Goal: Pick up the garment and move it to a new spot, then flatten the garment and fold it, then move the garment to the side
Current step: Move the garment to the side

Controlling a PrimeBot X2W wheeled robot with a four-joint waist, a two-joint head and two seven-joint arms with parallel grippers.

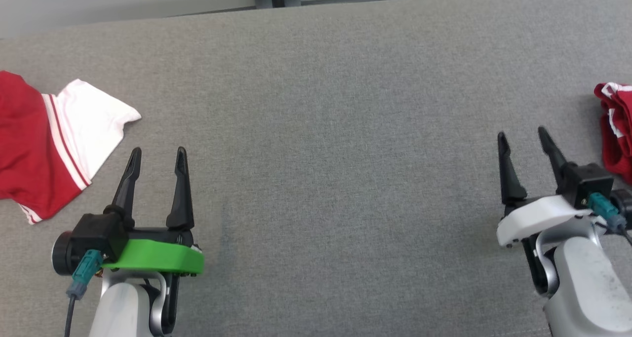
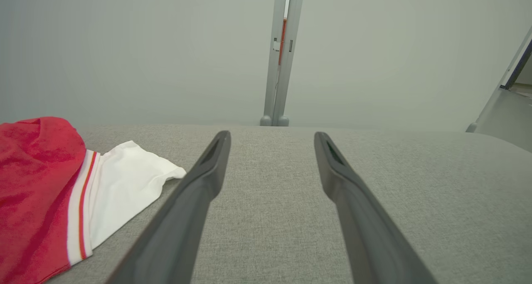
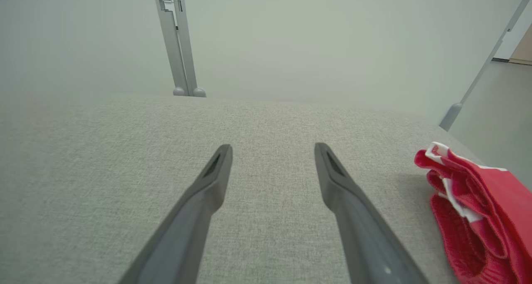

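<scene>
In the head view, the grey surface (image 1: 321,130) runs across the whole width. The left pincer (image 1: 158,152) stands at the lower left. Its fingers are spread and point up the view, and nothing is between them. The right pincer (image 1: 522,132) stands at the lower right, also spread and empty, and its fingers lean a little to the left. A red and white garment (image 1: 34,144) lies loose at the left edge, near the left pincer but apart from it. A folded red garment (image 1: 617,130) (a compact bundle with white trim) lies at the right edge, just beside the right pincer and not touching it.

The left wrist view looks low along the surface. The white part of the red and white garment (image 2: 124,184) lies left of the spread fingers, and a grey post (image 2: 282,55) rises behind the far edge.

The right wrist view shows the layers of the folded red garment (image 3: 478,209), to the right of the open fingers.
</scene>
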